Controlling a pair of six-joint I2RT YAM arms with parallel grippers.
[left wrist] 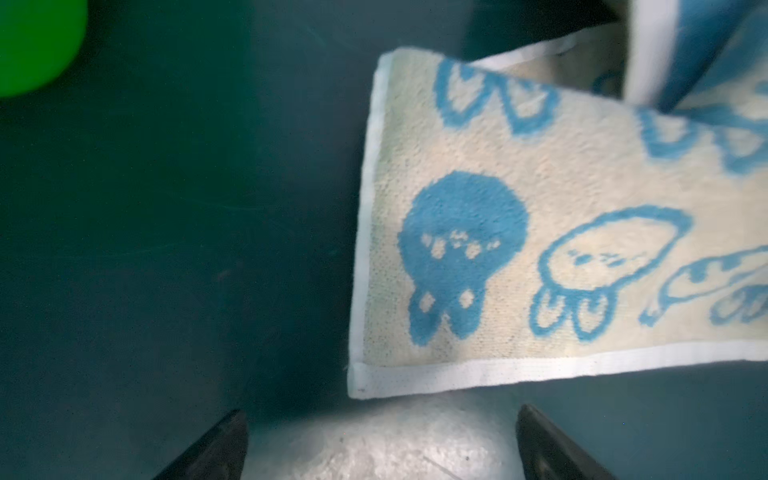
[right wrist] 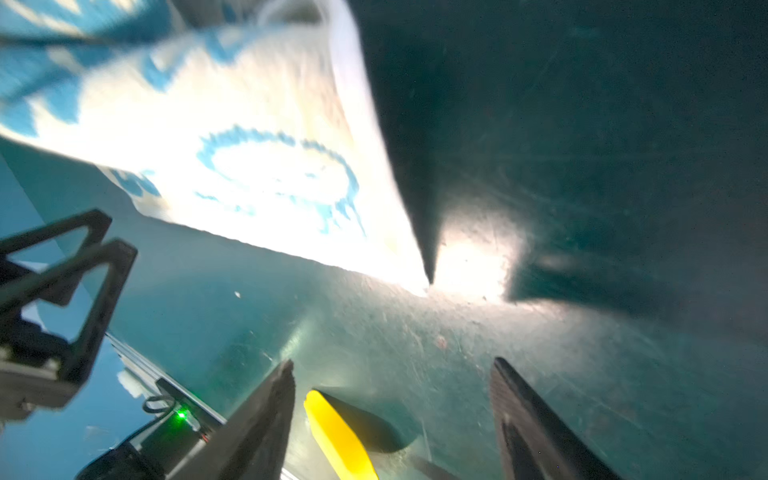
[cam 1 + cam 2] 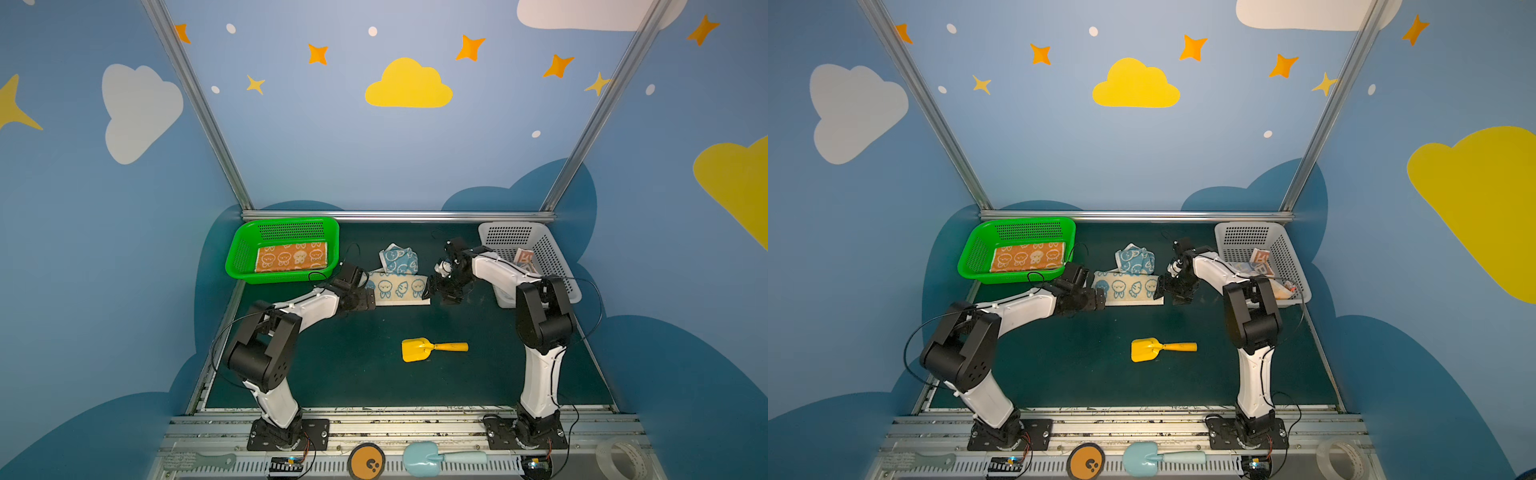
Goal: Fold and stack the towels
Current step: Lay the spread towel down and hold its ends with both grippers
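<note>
Blue walls (image 3: 374, 158), painted clouds (image 3: 408, 85), orange stars (image 3: 318, 54); aluminium frame (image 3: 399, 216); dark green tabletop (image 3: 353, 374)

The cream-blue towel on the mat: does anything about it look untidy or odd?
Yes. The cream-blue towel lies as a flat strip, but a crumpled blue bunch sits heaped at its far edge, not folded flat.

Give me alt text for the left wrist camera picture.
A cream towel with blue cartoon faces lies on the dark green table just beyond the left gripper, whose open jaws hold nothing. A corner of a green basket is also visible.
</note>
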